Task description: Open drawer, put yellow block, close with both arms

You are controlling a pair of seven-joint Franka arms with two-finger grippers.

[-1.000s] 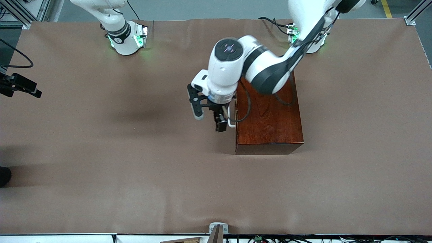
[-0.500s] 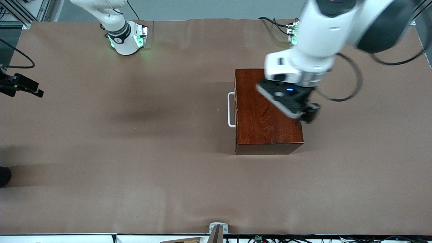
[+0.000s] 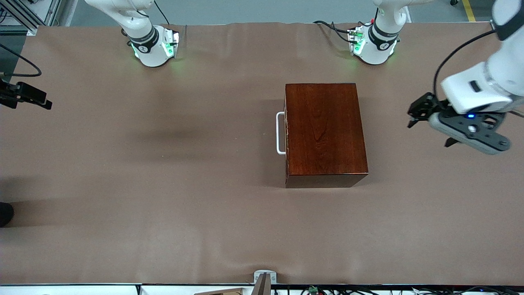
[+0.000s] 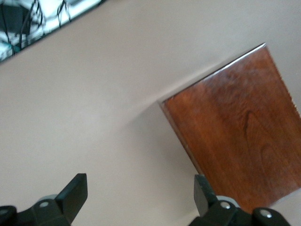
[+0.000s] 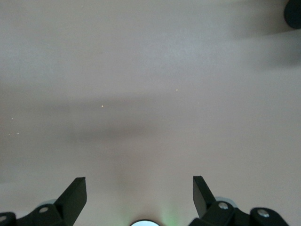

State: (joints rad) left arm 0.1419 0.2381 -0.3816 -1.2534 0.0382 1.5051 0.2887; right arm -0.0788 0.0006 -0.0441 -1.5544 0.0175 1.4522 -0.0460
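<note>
Front view, going from its left edge: your right claw hangs at the right arm's end of the surface, fingers wide and empty. The drawer is shut in the wooden box, its handle facing that end, long axis toward the camera. Your left claw, also wide and empty, is over the left arm's end. No yellow block is visible.

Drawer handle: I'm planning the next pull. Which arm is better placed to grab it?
Right, probably: the handle faces the right arm's end of the table, where the open right gripper waits. The open left gripper hangs off the box's handle-less end.
</note>
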